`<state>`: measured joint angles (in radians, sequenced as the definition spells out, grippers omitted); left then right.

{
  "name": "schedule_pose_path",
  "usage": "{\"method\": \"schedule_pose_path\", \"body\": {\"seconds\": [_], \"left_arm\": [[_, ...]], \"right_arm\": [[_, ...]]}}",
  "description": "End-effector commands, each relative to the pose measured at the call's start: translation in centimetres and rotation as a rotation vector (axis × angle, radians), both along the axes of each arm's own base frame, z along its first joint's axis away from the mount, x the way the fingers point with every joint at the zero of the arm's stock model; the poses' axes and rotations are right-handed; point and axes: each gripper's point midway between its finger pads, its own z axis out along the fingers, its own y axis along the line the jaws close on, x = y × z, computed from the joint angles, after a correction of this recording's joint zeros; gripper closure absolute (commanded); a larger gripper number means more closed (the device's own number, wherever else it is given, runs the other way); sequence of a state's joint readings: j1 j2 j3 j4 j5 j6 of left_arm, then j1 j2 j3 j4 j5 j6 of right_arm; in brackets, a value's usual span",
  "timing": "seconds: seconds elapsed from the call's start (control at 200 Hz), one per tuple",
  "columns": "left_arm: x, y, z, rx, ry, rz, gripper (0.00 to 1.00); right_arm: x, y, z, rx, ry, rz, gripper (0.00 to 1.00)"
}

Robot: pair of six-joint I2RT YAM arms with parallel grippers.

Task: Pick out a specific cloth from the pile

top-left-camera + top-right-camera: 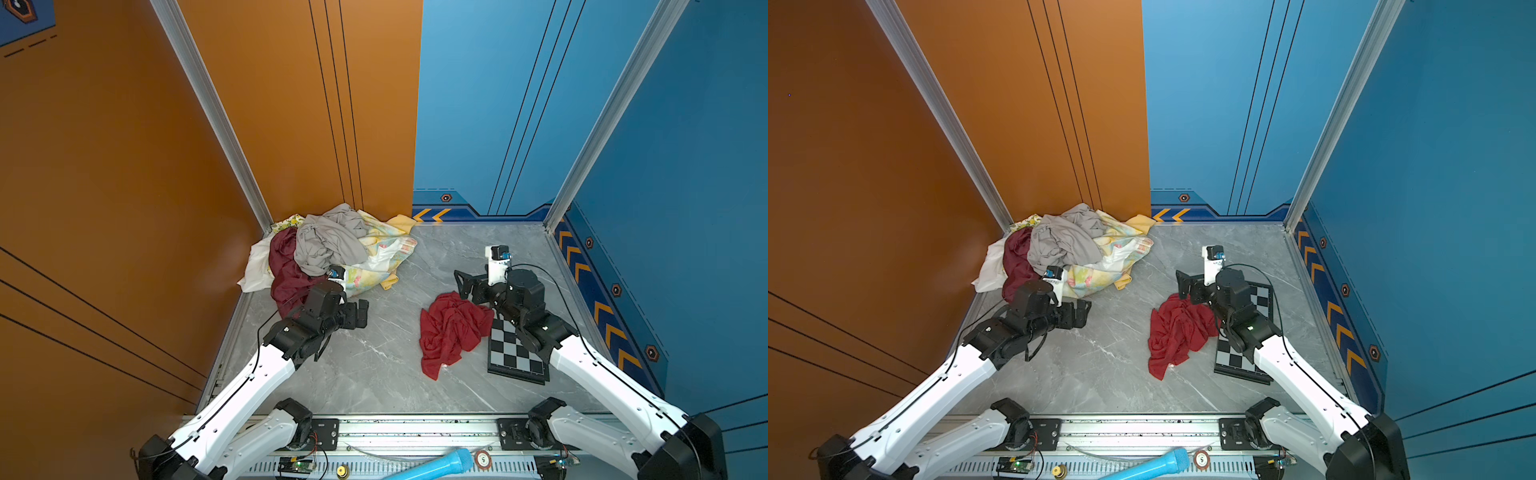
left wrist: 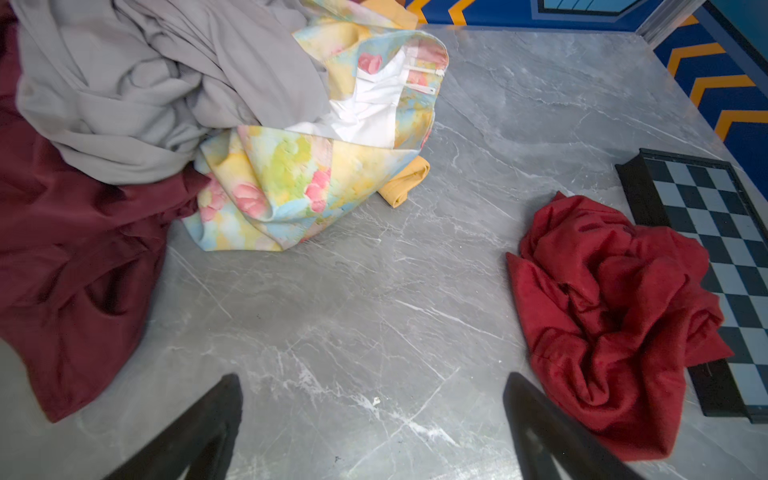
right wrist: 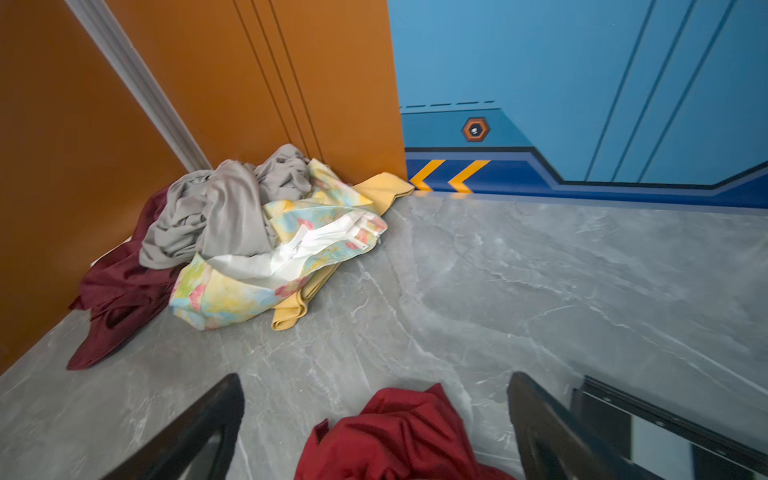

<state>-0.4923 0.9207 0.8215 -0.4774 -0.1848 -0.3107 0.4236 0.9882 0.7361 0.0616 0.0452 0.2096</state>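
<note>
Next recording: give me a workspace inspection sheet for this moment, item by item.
Surface: grey marbled tabletop, white scuff marks.
Job's things: red cloth crumpled, apart from the pile in the far left corner, lapping the chessboard's edge.
Clutter: chessboard partly under the right arm; blue microphone by the front rail.
Grippers: left gripper open, empty, near the pile; right gripper open, empty, by the red cloth's far edge.
Cables: black cables along both arms; loose wires at the front rail.
Surroundings: orange wall left, blue wall right.

Red cloth [image 3: 399, 434] beneath wide-spread hand [image 3: 375, 378]
</note>
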Motion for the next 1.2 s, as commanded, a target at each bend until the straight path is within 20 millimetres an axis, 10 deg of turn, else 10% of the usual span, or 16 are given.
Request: {"method": "schedule_pose_path", "body": {"seconds": [0.0,0.45,0.926,1.191], "left_arm": [[0.9,3.5,1.8,0.147,-0.092,0.106,0.02],[4.4,12.6,-2.9,0.236,-0.218,0.37,0.02],[7.0,14.4,-6.3,0.149,-0.317,0.353,0.02],[8.7,13.7,-7.7,0.146,-0.349,0.315,0.02]], "right_arm": [[-0.2,-4.3,-1.3,-0.069,0.001,-0.118,0.0],[-0.8,-13.4,-7.6,-0.13,-0.025,-0.426,0.0],[1.7,-15.4,-13.9,-0.157,-0.008,-0.479,0.0],[2.1,-16.2,-13.9,-0.133,-0.018,-0.496,0.0]]}}
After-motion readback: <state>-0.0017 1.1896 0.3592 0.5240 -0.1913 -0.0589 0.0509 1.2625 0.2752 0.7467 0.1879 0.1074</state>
